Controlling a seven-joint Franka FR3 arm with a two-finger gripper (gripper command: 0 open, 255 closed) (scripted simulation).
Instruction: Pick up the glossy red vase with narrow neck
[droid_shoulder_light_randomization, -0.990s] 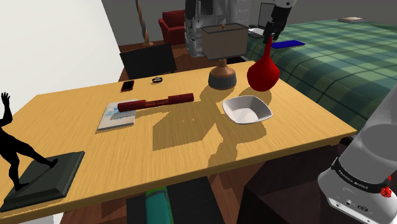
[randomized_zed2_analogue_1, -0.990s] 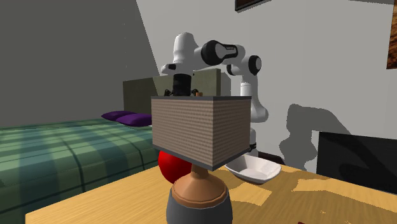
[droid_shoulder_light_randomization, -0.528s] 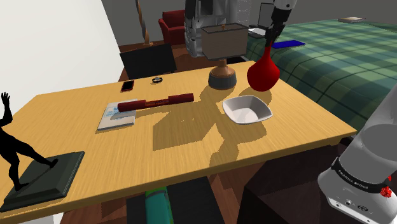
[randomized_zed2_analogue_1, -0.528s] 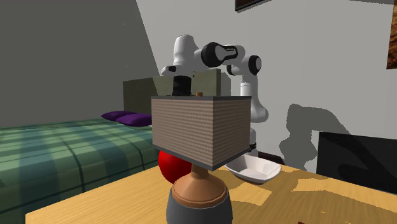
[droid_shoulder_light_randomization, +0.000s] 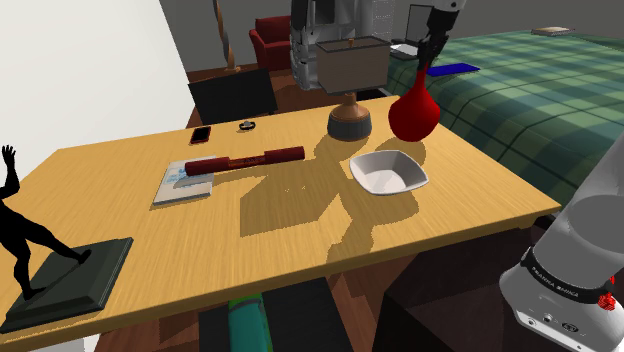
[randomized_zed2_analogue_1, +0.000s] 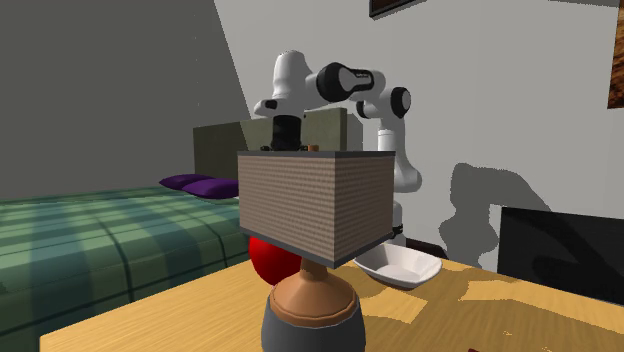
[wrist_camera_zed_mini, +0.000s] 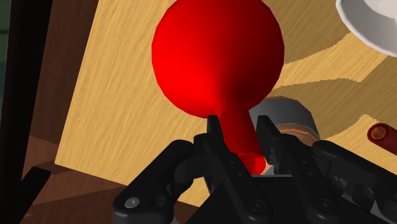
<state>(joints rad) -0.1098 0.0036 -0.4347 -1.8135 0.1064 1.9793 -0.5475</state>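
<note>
The glossy red vase (droid_shoulder_light_randomization: 414, 113) has a round belly and a thin neck. It stands upright at the far side of the wooden table (droid_shoulder_light_randomization: 300, 230), to the right of the lamp in the shoulder view. My black gripper (droid_shoulder_light_randomization: 428, 60) comes down from above and is shut on the neck. In the wrist view both fingers (wrist_camera_zed_mini: 215, 132) clasp the neck just below its top, the gripper (wrist_camera_zed_mini: 238, 130) centred on it and the vase's belly (wrist_camera_zed_mini: 216, 57) beyond. I cannot tell whether its base touches the table. The lamp hides most of the vase (randomized_zed2_analogue_1: 267, 259) in the second exterior view.
A table lamp (droid_shoulder_light_randomization: 351, 88) with a brown box shade stands close beside the vase. A white bowl (droid_shoulder_light_randomization: 388, 171) lies just in front. A dark red cylinder (droid_shoulder_light_randomization: 245, 159), book (droid_shoulder_light_randomization: 183, 184) and phone (droid_shoulder_light_randomization: 201, 134) lie further left. A green plaid bed (droid_shoulder_light_randomization: 520, 80) lies behind.
The fingers were apart around the neck a second ago and have closed on it. Since then the vase has risen very slightly with the gripper.
</note>
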